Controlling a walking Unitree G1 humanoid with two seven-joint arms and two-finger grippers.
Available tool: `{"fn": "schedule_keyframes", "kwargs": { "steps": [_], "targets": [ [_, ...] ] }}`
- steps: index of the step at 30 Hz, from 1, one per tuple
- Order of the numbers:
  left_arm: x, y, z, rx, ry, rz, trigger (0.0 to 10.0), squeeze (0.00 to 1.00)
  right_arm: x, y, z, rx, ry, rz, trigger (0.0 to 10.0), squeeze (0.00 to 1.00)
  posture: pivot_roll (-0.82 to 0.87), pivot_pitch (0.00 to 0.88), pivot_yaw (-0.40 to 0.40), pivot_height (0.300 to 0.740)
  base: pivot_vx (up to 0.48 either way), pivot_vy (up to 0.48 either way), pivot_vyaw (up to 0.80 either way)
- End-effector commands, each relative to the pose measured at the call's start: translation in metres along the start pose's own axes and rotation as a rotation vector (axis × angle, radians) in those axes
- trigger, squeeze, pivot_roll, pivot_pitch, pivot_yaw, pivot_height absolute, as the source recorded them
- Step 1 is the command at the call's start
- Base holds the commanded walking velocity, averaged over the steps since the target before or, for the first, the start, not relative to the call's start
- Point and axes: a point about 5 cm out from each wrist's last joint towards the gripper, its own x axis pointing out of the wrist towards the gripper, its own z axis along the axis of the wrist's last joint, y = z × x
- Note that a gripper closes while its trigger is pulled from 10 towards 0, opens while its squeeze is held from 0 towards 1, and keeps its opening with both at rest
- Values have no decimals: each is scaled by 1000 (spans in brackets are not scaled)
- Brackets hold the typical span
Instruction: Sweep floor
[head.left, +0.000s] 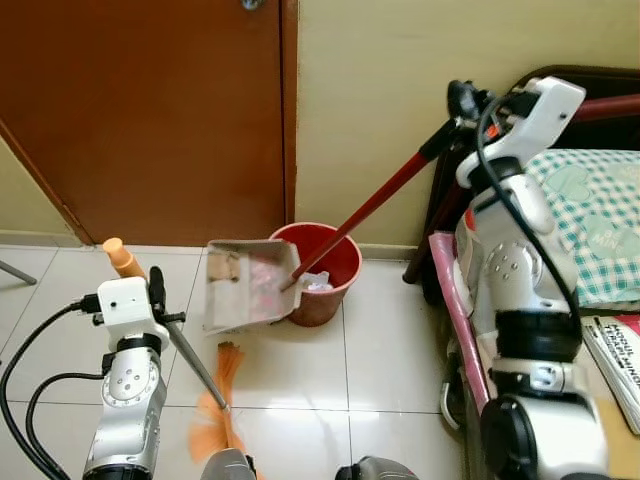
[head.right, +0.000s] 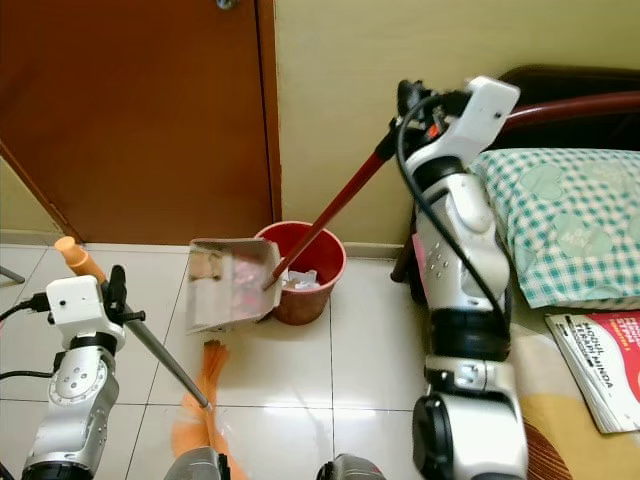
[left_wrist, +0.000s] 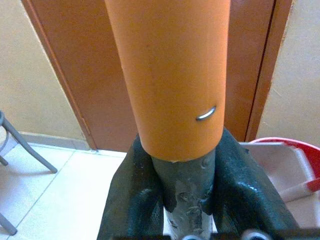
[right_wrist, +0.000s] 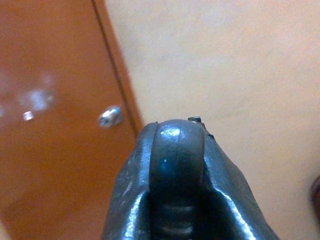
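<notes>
From my remote seat: one brown wooden door (head.left: 150, 110), one green checked pillow (head.left: 590, 225) on bed at right. One round red plastic bucket (head.left: 325, 270) against wall. One grey flat dustpan (head.left: 245, 285) tipped over its rim, red long handle (head.left: 385, 195) clamped in right gripper (head.left: 465, 100). One orange-bristled broom (head.left: 215, 415) on glossy white tile, left gripper (left_wrist: 187, 195) shut round its orange-capped grey stick (left_wrist: 170, 75).

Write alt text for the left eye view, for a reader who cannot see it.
The right gripper holds a red-handled dustpan tipped over a red bucket by a brown door. The left gripper grips an orange broom on the white tile floor. A bed with a checked pillow lies on the right.
</notes>
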Motion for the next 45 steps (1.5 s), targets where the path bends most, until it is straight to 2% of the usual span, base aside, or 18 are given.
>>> {"fn": "schedule_keyframes", "kwargs": {
  "steps": [1,2,7,8,9,10,15,18,19,23,24,26,28,31,36,39,40,45],
  "targets": [
    [-3,19,-9,163,41,41,10000,0,8,0,32,-27,-142,-4,10000,0,-5,73,-11,740,0,0,0],
    [-3,19,-10,163,42,40,10000,0,12,1,43,-65,-179,2,10000,0,-6,75,-9,740,0,0,0],
    [-3,18,-10,162,43,34,10000,0,19,7,59,-144,-238,31,10000,0,-9,77,-10,740,0,0,0],
    [-2,17,-11,161,46,30,10000,0,23,14,67,-215,-272,67,10000,0,-9,78,-12,740,0,0,0],
    [-2,17,-11,161,46,30,10000,0,23,14,67,-215,-272,67,10000,0,-9,78,-12,740,0,0,0],
    [-2,17,-11,161,47,28,10000,0,26,19,69,-266,-289,92,10000,0,-8,78,-13,740,0,0,0],
    [-3,15,-11,160,48,26,10000,0,26,32,55,-357,-282,147,10000,0,-3,80,-17,740,0,0,0],
    [-4,15,-12,158,50,26,10000,0,17,48,34,-486,-261,259,10000,0,1,83,-19,740,0,0,0],
    [-4,15,-12,158,50,26,10000,0,17,48,34,-486,-261,259,10000,0,1,83,-19,740,0,0,0],
    [-4,14,-13,156,53,21,10000,0,1,62,8,-577,-207,411,10000,0,1,83,-19,740,0,0,0],
    [-4,14,-13,156,53,21,10000,0,1,62,8,-577,-207,411,10000,0,1,83,-19,740,0,0,0],
    [-3,12,-14,158,57,15,10000,0,-15,70,-14,-655,-158,534,10000,0,-8,87,-18,740,0,0,0],
    [-3,12,-14,159,60,14,10000,0,-19,70,-19,-674,-151,552,10000,0,-8,87,-18,740,0,0,0],
    [-3,12,-14,157,64,10,10000,0,-20,70,-19,-689,-167,543,10000,0,-9,89,-18,740,0,0,0],
    [-2,11,-14,157,62,-1,10000,0,-11,73,1,-695,-268,477,10000,0,-8,85,-16,740,0,0,0],
    [-1,10,-14,158,63,-2,10000,0,0,78,24,-609,-353,400,10000,0,-6,81,-17,740,0,0,0],
    [-1,10,-14,158,63,-2,10000,0,0,78,24,-609,-353,400,10000,0,-6,81,-17,740,0,0,0],
    [1,10,-15,164,66,-1,10000,0,13,90,46,-375,-395,329,10000,0,-4,73,-18,740,0,0,0]
  ]
}}
